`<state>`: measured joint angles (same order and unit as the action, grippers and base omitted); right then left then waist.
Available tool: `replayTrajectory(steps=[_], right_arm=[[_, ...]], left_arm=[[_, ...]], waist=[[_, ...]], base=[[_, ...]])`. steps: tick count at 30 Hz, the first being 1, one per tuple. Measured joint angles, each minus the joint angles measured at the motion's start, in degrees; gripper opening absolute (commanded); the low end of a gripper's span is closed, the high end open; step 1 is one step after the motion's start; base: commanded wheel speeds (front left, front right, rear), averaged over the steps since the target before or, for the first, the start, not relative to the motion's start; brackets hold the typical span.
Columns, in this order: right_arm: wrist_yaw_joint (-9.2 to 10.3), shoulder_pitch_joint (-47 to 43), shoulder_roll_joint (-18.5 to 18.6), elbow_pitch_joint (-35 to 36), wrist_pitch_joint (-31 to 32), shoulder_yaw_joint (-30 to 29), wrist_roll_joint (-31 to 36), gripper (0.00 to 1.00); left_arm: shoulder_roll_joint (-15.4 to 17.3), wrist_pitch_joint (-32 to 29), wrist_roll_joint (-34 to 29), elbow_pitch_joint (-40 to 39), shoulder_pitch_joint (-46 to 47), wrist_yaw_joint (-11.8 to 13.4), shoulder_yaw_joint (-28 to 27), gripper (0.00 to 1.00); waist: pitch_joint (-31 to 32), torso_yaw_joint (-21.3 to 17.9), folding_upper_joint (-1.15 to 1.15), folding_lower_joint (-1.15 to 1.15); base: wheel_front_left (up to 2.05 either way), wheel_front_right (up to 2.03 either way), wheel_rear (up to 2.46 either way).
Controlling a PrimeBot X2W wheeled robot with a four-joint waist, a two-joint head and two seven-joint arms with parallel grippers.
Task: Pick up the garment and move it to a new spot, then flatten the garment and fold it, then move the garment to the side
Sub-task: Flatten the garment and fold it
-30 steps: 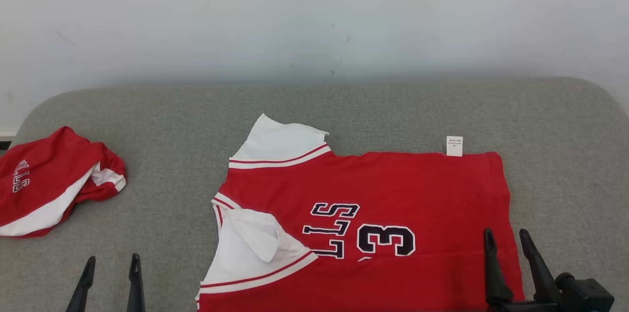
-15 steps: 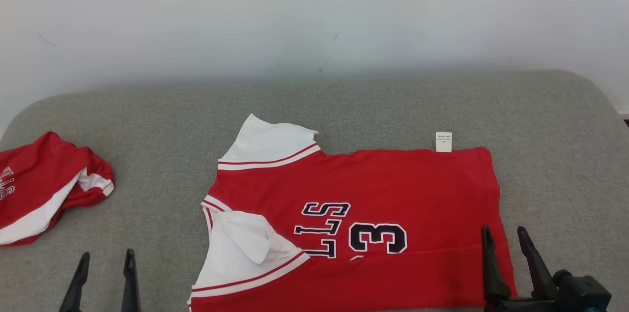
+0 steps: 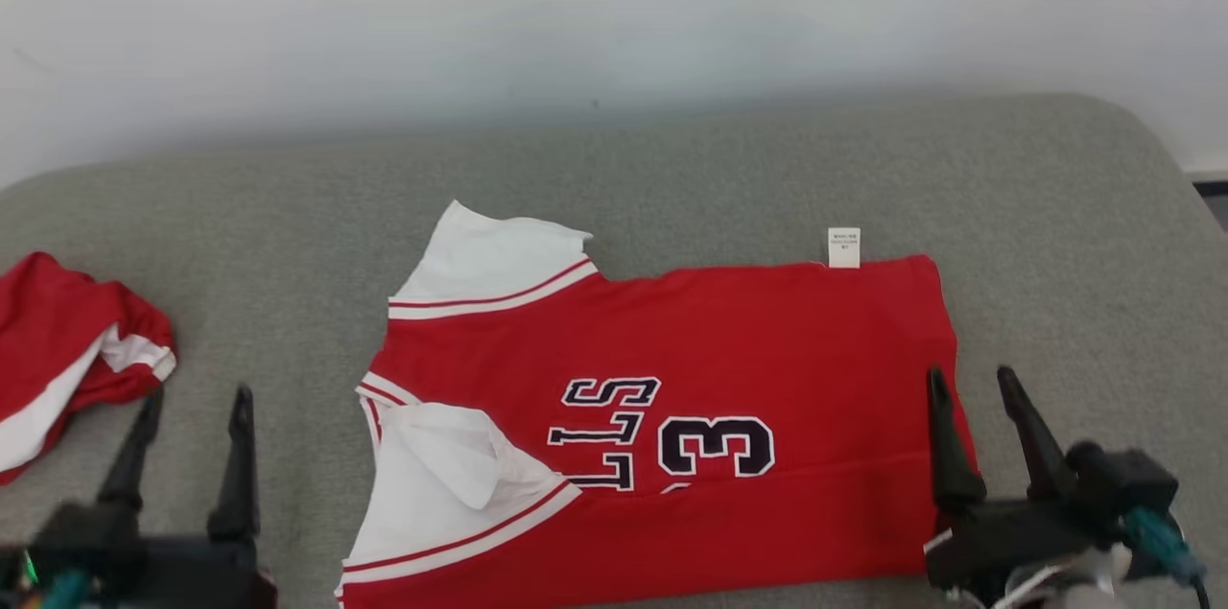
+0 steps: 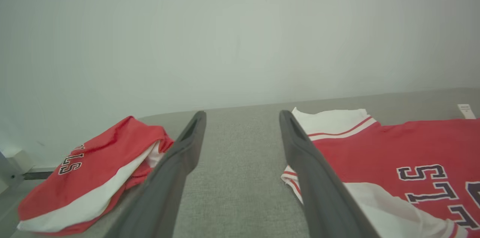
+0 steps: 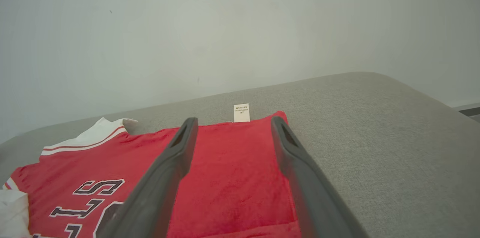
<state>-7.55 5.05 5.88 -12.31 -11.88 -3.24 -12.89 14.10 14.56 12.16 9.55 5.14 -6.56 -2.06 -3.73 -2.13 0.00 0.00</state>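
Garment [image 3: 729, 331] lies flat, one red bundle [image 3: 58, 331] apart; two claws, left claw [image 3: 198, 392] and right claw [image 3: 969, 373], released.

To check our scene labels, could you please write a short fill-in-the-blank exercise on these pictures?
The large digit visible on the red jersey is ____.
Its far sleeve is mostly ____.
The left gripper and right gripper both stand ____, holding nothing.
In the head view, the crumpled red garment lies to the jersey's ____.
Missing: 3; white; open; left.
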Motion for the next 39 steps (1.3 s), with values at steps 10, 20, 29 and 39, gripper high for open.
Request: replayTrajectory(steps=[10, 20, 29, 39], right_arm=[[0.00, 19.18, 1.56, -11.81, 2.80, 2.15, -0.73, 1.00], [0.00, 33.20, 1.56, -23.21, 2.64, 4.54, -1.87, 1.00], [0.00, 38.69, 1.31, -27.61, -0.04, 8.50, -3.93, 1.00], [0.00, 40.86, 1.44, -30.03, -1.51, 12.15, -5.45, 1.00]], left_arm=[[9.83, -9.92, 8.72, 7.38, 22.55, -0.83, 8.71, 1.00], [18.79, -18.80, 19.57, 15.73, 40.61, -0.98, 24.62, 1.00], [22.45, -23.29, 24.21, 25.25, 49.85, -0.98, 33.46, 1.00], [23.56, -23.97, 27.98, 33.08, 54.00, -0.97, 38.66, 1.00]], waist=[[-7.49, -4.41, 0.01, 0.01], [-15.66, -9.28, 0.02, 0.02], [-20.55, -13.98, 0.02, 0.02], [-23.34, -17.92, 0.01, 0.01]], base=[[0.00, 0.00, 0.00], [0.00, 0.00, 0.00], [0.00, 0.00, 0.00], [0.00, 0.00, 0.00]])
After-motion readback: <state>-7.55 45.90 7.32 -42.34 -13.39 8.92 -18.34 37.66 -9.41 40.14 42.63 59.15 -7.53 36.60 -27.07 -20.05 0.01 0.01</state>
